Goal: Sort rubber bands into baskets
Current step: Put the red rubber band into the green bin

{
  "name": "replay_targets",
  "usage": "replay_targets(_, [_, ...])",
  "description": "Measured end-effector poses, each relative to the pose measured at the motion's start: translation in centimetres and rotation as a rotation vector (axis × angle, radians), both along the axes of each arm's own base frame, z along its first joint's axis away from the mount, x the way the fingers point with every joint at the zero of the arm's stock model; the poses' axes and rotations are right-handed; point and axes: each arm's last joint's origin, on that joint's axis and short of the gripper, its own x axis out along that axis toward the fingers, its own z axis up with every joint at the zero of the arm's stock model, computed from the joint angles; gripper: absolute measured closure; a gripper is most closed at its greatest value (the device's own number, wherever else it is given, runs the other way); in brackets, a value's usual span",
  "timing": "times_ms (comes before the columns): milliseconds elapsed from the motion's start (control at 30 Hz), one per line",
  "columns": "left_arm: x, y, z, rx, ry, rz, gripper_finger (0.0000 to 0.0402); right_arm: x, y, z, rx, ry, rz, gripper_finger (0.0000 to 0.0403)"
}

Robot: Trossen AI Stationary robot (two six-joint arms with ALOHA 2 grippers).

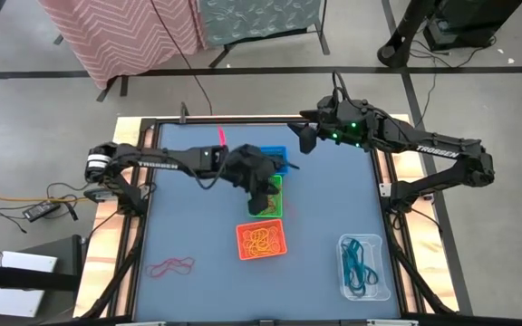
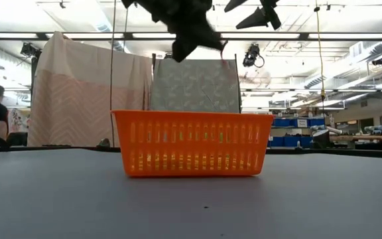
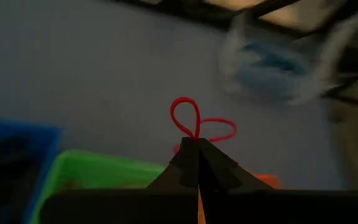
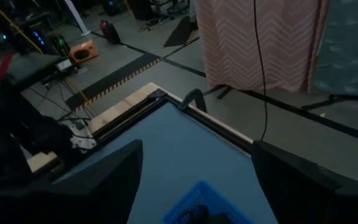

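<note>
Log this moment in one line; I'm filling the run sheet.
left gripper: shut on red rubber band, above green basket | right gripper: open, waiting

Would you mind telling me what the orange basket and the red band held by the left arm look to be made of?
Orange basket: apparently moulded plastic, slightly glossy, with thin slotted walls that let light through. Red band: likely rubber, a thin smooth loop bending softly where the shut left fingers pinch it.

Red rubber band [image 3: 194, 124] above green basket [image 3: 98, 174]
</note>
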Motion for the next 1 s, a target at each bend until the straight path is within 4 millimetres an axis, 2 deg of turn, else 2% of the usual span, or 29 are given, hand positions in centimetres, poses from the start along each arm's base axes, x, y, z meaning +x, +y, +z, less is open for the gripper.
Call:
replay_targets(167, [-0.2,0.8,-0.4,0.095,0.048,0.139,0.0401,0.0,0.0,-0.1,-0.029,0.035,0.021,0.0092])
replay_targets(367, [0.0,2.1,-0.9,0.075,0.061,0.191,0.0401,-0.1,0.0,-0.3,-0.057,0.074,0.033,0.0092])
replay_targets(500, [0.3,2.1,-3.0,0.012,0.087,0.223,0.0401,-0.2,-0.1,-0.3,-0.068,0.084,0.036,0.0092])
replay_targets(700, [-1.0,1.5,-7.0,-0.064,0.168,0.318,0.0401,-0.2,-0.2,-0.4,-0.068,0.095,0.034,0.0092])
replay_targets(833, [-1.7,1.6,-9.1,-0.124,0.157,0.388,0.0401,-0.2,0.0,-0.4,-0.057,0.090,0.052,0.0092])
replay_targets(900, [-2.1,1.7,-9.8,-0.160,0.186,0.418,0.0398,-0.1,0.3,-0.4,-0.045,0.078,0.078,0.0092])
replay_targets(1000, [-2.0,1.5,-9.8,-0.211,0.178,0.381,0.0382,0.1,0.8,-0.3,-0.009,0.053,0.117,0.0092])
